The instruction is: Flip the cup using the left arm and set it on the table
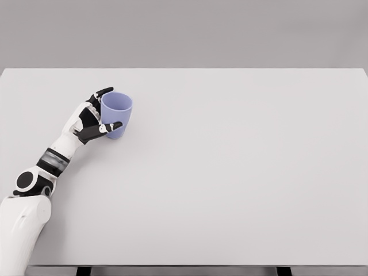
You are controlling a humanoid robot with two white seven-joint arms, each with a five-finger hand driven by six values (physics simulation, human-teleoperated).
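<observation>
The left hand (92, 121) wraps its fingers (109, 127) around the cup (117, 114) (mouth up, seemingly already flipped), steadying it upright on the worktop (230, 172).

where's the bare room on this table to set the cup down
Nearly all of the table is bare: the whole stretch right of the cup to the right edge, and the wide strip toward the front edge. The only occupied patch is the left rear part, where the left hand wraps the cup and its arm runs down to the lower left corner.
</observation>
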